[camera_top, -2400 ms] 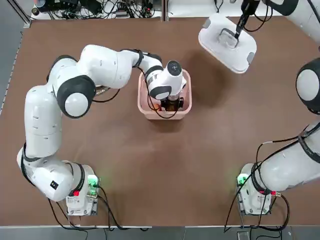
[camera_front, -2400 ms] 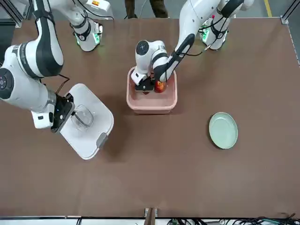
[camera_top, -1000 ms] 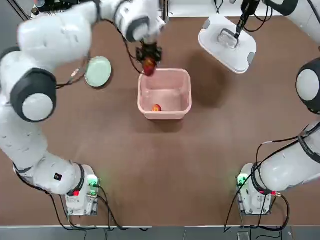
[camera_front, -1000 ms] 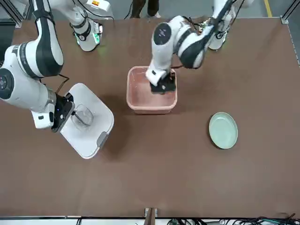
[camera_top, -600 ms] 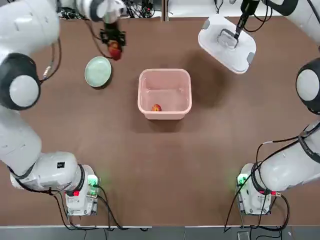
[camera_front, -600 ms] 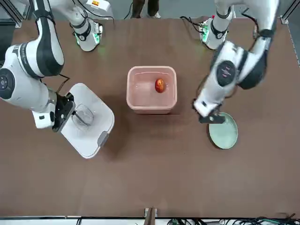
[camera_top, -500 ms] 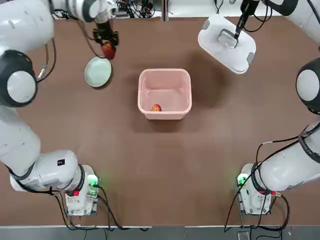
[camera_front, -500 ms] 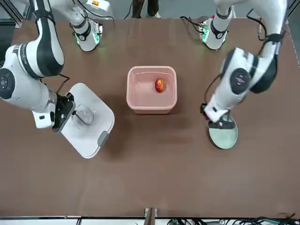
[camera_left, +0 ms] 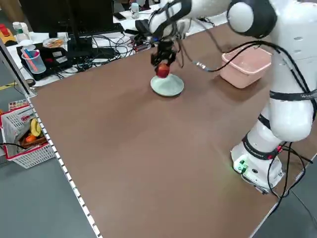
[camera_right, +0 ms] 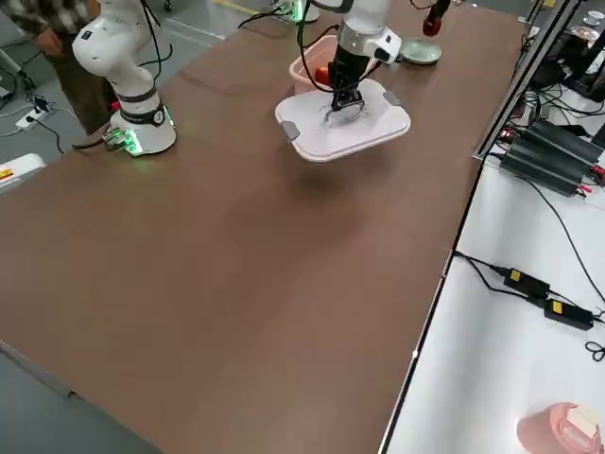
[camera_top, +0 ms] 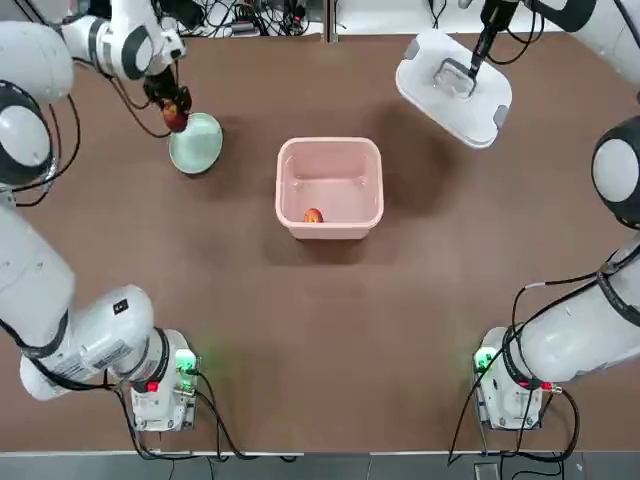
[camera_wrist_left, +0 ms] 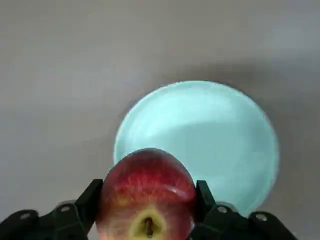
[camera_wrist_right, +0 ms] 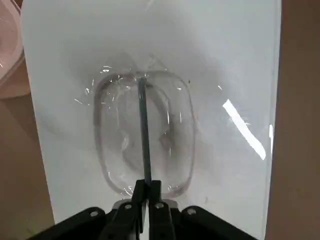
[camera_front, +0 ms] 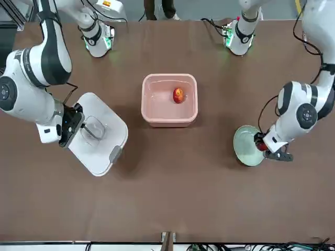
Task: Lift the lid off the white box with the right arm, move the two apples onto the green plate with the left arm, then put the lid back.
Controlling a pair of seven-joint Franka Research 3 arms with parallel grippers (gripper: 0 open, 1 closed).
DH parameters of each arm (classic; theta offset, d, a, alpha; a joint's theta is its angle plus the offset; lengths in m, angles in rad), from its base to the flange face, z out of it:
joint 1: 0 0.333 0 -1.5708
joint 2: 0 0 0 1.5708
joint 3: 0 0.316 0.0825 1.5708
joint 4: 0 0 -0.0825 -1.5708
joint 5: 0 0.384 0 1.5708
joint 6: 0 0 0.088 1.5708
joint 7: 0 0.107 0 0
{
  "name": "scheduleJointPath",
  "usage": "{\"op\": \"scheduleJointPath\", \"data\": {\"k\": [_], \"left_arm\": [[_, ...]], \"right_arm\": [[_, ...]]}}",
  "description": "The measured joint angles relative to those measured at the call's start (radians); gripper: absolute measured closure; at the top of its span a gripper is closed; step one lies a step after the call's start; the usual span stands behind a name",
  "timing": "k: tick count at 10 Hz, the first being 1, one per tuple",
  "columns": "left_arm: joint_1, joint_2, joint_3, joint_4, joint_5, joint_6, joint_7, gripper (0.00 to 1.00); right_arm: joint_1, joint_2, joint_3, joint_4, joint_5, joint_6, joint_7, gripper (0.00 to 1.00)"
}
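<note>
My left gripper (camera_top: 175, 113) is shut on a red apple (camera_wrist_left: 147, 197) and holds it just above the green plate (camera_top: 200, 146), over the plate's left rim. In the front view that apple (camera_front: 260, 144) sits at the plate's (camera_front: 246, 146) outer edge. The second apple (camera_top: 313, 215) lies inside the open white box (camera_top: 330, 144) at mid-table, near its front wall. At the far right, my right gripper (camera_top: 474, 64) is shut on the loop handle of the lid (camera_top: 450, 92), which hangs tilted above the table with its shadow beneath.
Cables and equipment (camera_top: 210, 14) line the table's far edge. Both arm bases (camera_top: 162, 388) (camera_top: 508, 388) stand at the near edge. A basket (camera_left: 24, 135) sits off the table's left side. A person (camera_right: 43, 26) stands beside the table.
My left gripper has carried the apple from inside the box leftward and up to the plate's left edge. The right gripper and lid have not moved.
</note>
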Motion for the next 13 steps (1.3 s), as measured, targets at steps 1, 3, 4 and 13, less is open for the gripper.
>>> {"op": "scheduleJointPath", "data": {"k": [1, 3, 4, 13], "left_arm": [[0.021, 0.050, 0.000, 0.001, 0.026, 0.039, 0.000, 0.20], [0.022, 0.101, -0.003, 0.003, 0.033, 0.062, -0.005, 0.20], [0.016, 0.102, -0.007, 0.004, 0.033, 0.062, -0.016, 0.20], [0.022, 0.039, -0.057, 0.046, 0.051, -0.037, -0.047, 0.01]], "right_arm": [[0.000, 0.000, 0.001, 0.000, 0.000, 0.000, -0.002, 0.94], [0.000, 0.000, 0.003, 0.000, 0.000, 0.000, -0.004, 0.94], [0.000, 0.000, 0.003, 0.000, 0.000, 0.000, -0.006, 0.94], [0.000, 0.000, 0.003, 0.000, 0.000, 0.000, -0.032, 0.94]]}}
